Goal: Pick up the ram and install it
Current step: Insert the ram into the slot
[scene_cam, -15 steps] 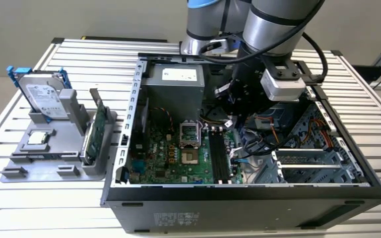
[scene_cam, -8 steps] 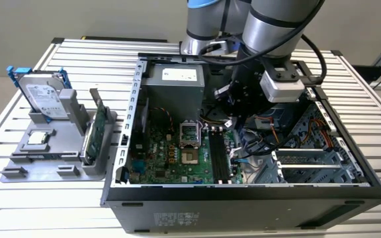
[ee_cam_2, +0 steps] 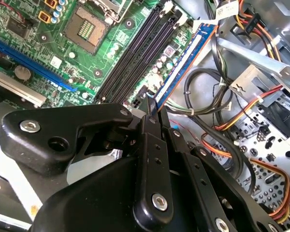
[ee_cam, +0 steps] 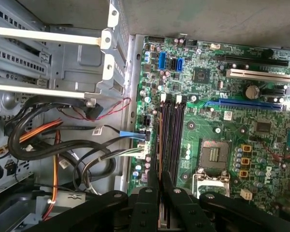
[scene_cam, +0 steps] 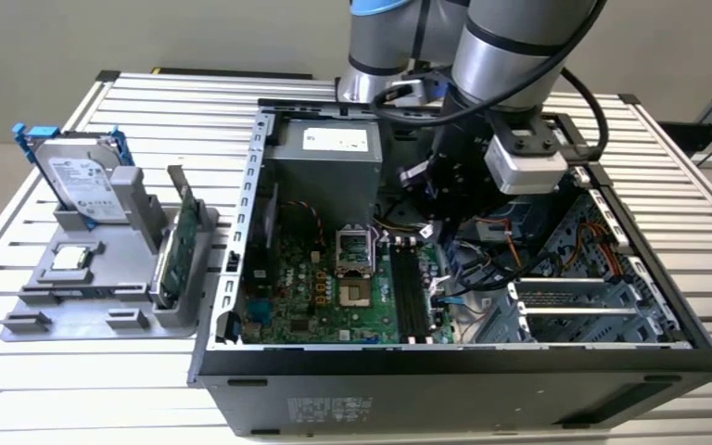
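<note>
Pinching the ram point(ee_cam_2: 183, 63) edge-on, your end effector point(ee_cam_2: 152, 113) is holding it just beside the memory slots point(ee_cam_2: 135, 53), its long axis running parallel to them.

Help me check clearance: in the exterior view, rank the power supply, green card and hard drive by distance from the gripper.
Gripper, inside the case:
1. Power supply, just toward the exterior view's left.
2. Green card, upright in the grey holder outside the case.
3. Hard drive, at the holder's far-left end.
</note>
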